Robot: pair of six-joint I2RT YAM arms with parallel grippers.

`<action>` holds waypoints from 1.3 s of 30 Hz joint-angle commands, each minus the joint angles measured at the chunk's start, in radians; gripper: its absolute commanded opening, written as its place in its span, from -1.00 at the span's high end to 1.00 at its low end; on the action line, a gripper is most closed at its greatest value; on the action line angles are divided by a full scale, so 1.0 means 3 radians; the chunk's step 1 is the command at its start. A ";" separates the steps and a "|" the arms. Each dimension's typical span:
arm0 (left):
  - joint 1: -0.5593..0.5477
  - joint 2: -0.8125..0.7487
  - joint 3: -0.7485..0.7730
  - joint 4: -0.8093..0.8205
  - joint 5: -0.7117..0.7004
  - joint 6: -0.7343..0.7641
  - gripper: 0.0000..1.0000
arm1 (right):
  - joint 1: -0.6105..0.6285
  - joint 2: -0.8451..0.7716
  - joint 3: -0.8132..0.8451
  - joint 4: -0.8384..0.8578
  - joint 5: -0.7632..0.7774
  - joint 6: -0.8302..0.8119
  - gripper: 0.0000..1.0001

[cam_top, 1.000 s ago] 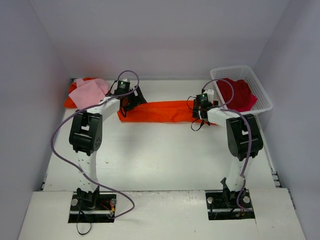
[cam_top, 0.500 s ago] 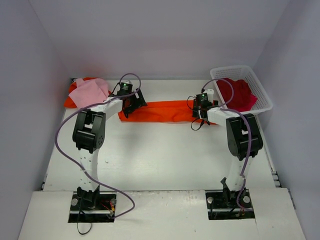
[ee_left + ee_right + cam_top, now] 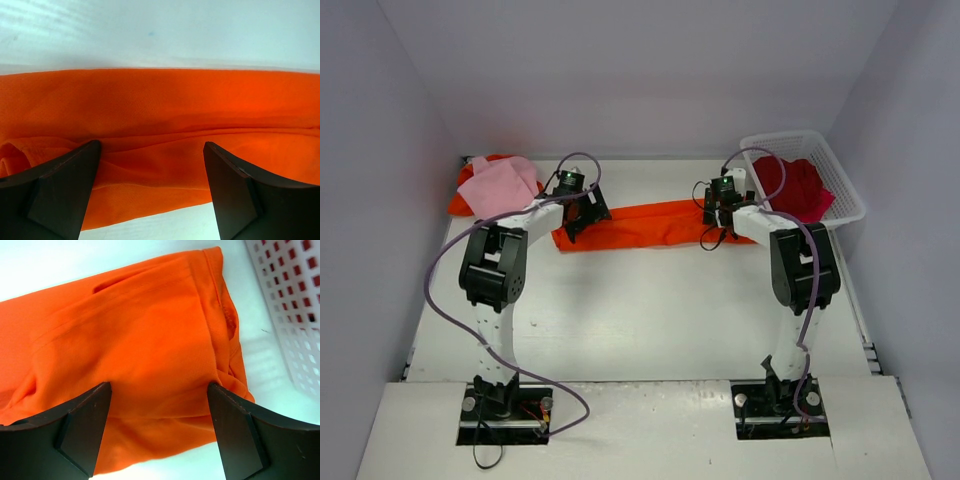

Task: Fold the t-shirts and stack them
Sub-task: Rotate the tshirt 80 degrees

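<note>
Stretched shirt (image 3: 645, 222) lies left to right across the far middle of the table (image 3: 650, 320). Left gripper (image 3: 585, 215) is over its left end and right gripper (image 3: 717, 212) over its right end. Basket (image 3: 782, 137) sits in the far right corner, just beside that right end, with a bundled shirt (image 3: 798, 188) in it. In the far left corner, top shirt (image 3: 500, 186) lies on under shirt (image 3: 460, 205).

The right claw (image 3: 159, 386) has moved toward the far wall (image 3: 640, 80), and the orange t-shirt (image 3: 640, 225) now lies slanted.
</note>
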 commanded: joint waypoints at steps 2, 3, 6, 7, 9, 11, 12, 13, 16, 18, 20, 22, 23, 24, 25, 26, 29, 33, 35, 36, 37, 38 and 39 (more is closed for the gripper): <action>-0.0033 -0.0294 -0.0254 -0.0308 -0.0122 0.0078 -0.58 | -0.0023 0.0095 0.0217 -0.0009 -0.0024 0.0014 -0.48; -0.0033 -0.0329 -0.0290 -0.0308 -0.0127 0.0073 -0.58 | -0.0023 0.0105 0.0227 -0.0019 -0.0034 0.0019 -0.49; -0.0063 -0.0427 -0.0397 -0.0313 -0.0111 0.0063 -0.58 | -0.0023 0.0167 0.0283 -0.0055 -0.0049 -0.0017 -0.49; -0.0078 -0.0467 -0.0433 -0.0324 -0.0127 0.0063 -0.58 | -0.0018 0.0223 0.0344 -0.0085 -0.0029 -0.0017 -0.49; -0.0109 -0.0529 -0.0464 -0.0334 -0.0127 0.0058 -0.58 | -0.0023 0.0274 0.0401 -0.0157 -0.0034 -0.0037 -0.50; -0.0145 -0.0560 -0.0505 -0.0339 -0.0127 0.0053 -0.58 | -0.0018 0.0346 0.0472 -0.0208 -0.0039 -0.0048 -0.50; -0.0155 -0.0585 -0.0510 -0.0364 -0.0127 0.0048 -0.58 | -0.0023 0.0371 0.0483 -0.0214 -0.0039 -0.0053 -0.50; -0.0160 -0.0606 -0.0520 -0.0370 -0.0127 0.0048 -0.58 | -0.0023 0.0382 0.0488 -0.0219 -0.0044 -0.0053 -0.50; -0.0196 -0.0682 -0.0586 -0.0375 -0.0152 0.0048 -0.58 | -0.0018 0.0387 0.0503 -0.0234 -0.0055 -0.0063 -0.50; -0.0201 -0.0744 -0.0663 -0.0370 -0.0152 0.0038 -0.58 | -0.0013 0.0387 0.0524 -0.0244 -0.0060 -0.0089 -0.50; -0.0201 -0.0850 -0.0780 -0.0349 -0.0152 0.0007 -0.58 | -0.0018 0.0397 0.0569 -0.0260 -0.0085 -0.0109 -0.50; -0.0201 -0.0907 -0.0837 -0.0344 -0.0147 0.0002 -0.59 | -0.0013 0.0402 0.0585 -0.0275 -0.0090 -0.0119 -0.50; -0.0201 -0.0933 -0.0863 -0.0364 -0.0152 -0.0008 -0.59 | -0.0013 0.0412 0.0621 -0.0280 -0.0121 -0.0124 -0.50; -0.0201 -0.0969 -0.0883 -0.0380 -0.0173 -0.0008 -0.58 | -0.0008 0.0417 0.0641 -0.0290 -0.0157 -0.0140 -0.50; -0.0201 -0.1040 -0.0954 -0.0375 -0.0178 -0.0008 -0.58 | -0.0003 0.0433 0.0657 -0.0295 -0.0182 -0.0155 -0.50; -0.0206 -0.1081 -0.0990 -0.0380 -0.0183 -0.0003 -0.58 | 0.0002 0.0448 0.0692 -0.0306 -0.0203 -0.0160 -0.51; -0.0201 -0.1234 -0.1133 -0.0395 -0.0193 -0.0008 -0.59 | 0.0018 0.0535 0.0810 -0.0321 -0.0218 -0.0155 -0.51; -0.0201 -0.1434 -0.1302 -0.0395 -0.0198 -0.0034 -0.59 | 0.0064 0.0637 0.0958 -0.0321 -0.0228 -0.0135 -0.51; -0.0206 -0.1526 -0.1338 -0.0426 -0.0214 -0.0039 -0.59 | 0.0105 0.0683 0.1009 -0.0321 -0.0234 -0.0135 -0.51; -0.0206 -0.1557 -0.1384 -0.0426 -0.0214 -0.0039 -0.58 | 0.0115 0.0699 0.1060 -0.0417 -0.0223 -0.0135 -0.51; -0.0206 -0.1597 -0.1410 -0.0426 -0.0204 -0.0054 -0.58 | 0.0135 0.0729 0.1086 -0.0433 -0.0223 -0.0135 -0.51; -0.0217 -0.1618 -0.1435 -0.0416 -0.0193 -0.0065 -0.59 | 0.0151 0.0740 0.1106 -0.0439 -0.0213 -0.0130 -0.51; -0.0242 -0.1659 -0.1486 -0.0416 -0.0198 -0.0080 -0.58 | 0.0156 0.0750 0.1137 -0.0454 -0.0208 -0.0140 -0.51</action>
